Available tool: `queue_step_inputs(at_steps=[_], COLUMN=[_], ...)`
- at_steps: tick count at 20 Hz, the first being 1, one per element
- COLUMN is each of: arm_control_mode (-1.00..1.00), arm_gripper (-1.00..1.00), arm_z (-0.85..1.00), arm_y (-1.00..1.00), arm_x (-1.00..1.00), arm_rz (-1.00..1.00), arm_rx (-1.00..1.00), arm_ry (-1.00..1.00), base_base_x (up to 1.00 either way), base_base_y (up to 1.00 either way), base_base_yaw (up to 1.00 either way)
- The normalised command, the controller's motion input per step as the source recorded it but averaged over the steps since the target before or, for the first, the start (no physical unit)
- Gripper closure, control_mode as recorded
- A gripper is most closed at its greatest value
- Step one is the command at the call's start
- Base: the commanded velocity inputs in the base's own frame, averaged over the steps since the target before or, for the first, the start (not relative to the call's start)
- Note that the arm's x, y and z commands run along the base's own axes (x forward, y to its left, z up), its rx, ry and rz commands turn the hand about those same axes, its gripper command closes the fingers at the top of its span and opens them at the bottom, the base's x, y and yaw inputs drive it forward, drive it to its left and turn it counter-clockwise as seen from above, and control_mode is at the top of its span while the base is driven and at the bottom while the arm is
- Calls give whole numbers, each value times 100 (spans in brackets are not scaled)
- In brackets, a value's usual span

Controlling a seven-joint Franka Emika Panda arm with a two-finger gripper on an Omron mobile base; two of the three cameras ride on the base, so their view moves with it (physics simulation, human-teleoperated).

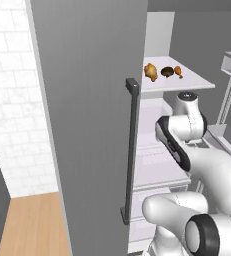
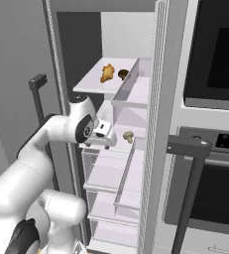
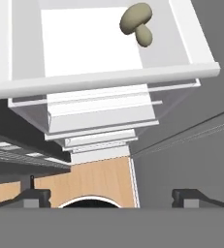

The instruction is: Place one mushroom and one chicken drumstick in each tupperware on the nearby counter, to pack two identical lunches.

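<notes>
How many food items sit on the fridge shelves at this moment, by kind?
Chicken drumsticks: 2, the larger one and the smaller one on the upper shelf.
Mushrooms: 2, the dark mushroom between them, the pale mushroom one shelf lower.
Total: 4

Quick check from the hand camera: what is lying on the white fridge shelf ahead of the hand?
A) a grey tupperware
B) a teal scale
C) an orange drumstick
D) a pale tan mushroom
D: a pale tan mushroom lies near the far corner of the white shelf, beyond the open hand.
</notes>
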Motion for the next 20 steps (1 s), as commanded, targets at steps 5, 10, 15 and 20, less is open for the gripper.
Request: queue_step_inputs(at_steps=[5,10,15,20], arm_control_mode=[-100,-100,-100,-100], arm_gripper=[-100,-100,-100,-100], arm_z=[-22,-35,-5,0], arm_y=[-24,-34,0,-2], arm_x=[37,14,0,20], arm_rz=[0,13,1,1], arm_rx=[-3,-7,-10,-7], arm_ry=[-1,-10,-1,0], base_base_x=[0,0,0,0], base_base_y=[0,0,0,0], base_base_yaw=[0,0,0,0])
